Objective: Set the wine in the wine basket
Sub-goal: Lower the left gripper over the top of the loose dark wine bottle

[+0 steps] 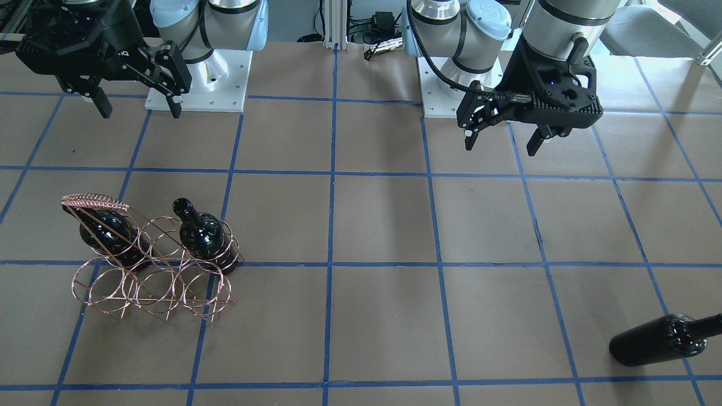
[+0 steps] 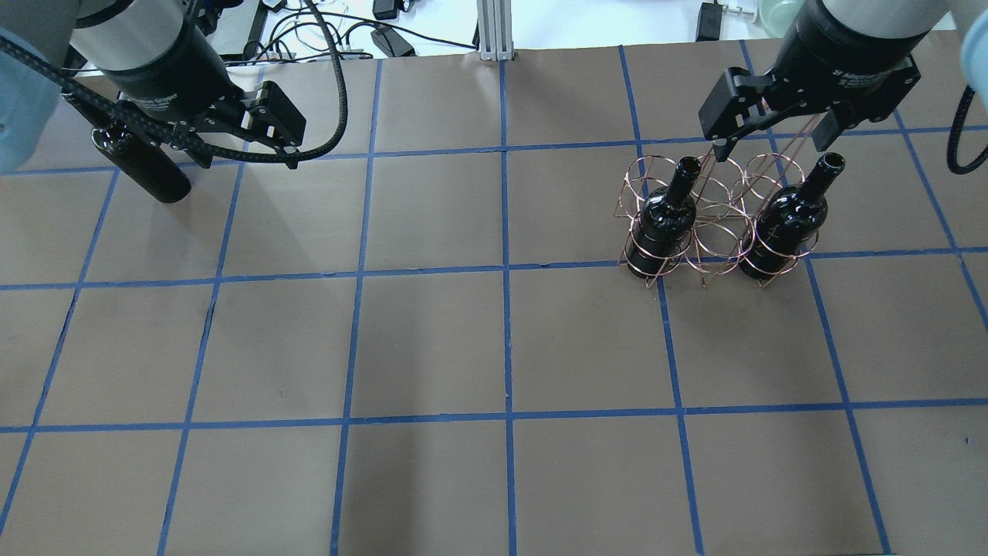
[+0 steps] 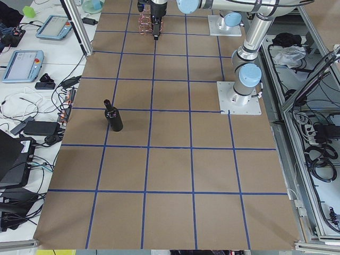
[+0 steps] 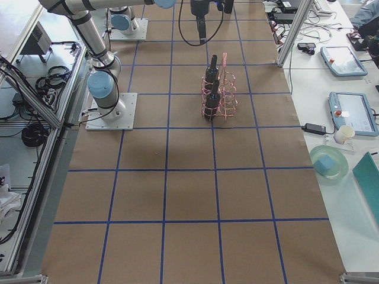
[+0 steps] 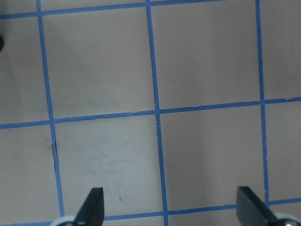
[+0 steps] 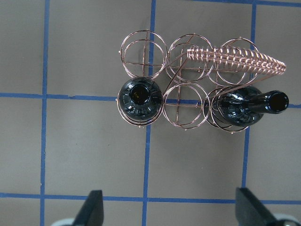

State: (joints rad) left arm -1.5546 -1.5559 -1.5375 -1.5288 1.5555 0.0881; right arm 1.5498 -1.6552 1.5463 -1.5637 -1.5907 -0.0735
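Brown-paper table (image 1: 383,225), blue tape grid, cables and screens at edges. Wine basket (image 2: 714,232) upright on robot's right side, handle (image 6: 235,59) slanted. Two bottles stand in end rings of row nearer robot: first basket bottle (image 6: 139,101), second basket bottle (image 6: 240,108). Third wine bottle (image 3: 112,116) upright on table at far left, well apart from basket, unheld. Left gripper (image 5: 171,207) jaws spread wide, empty, above bare table away from third wine bottle. Right gripper (image 6: 171,207) jaws spread wide, empty, hovers above table beside basket.

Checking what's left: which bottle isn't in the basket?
The lone bottle on the table at the robot's left; the other two stand in the basket.
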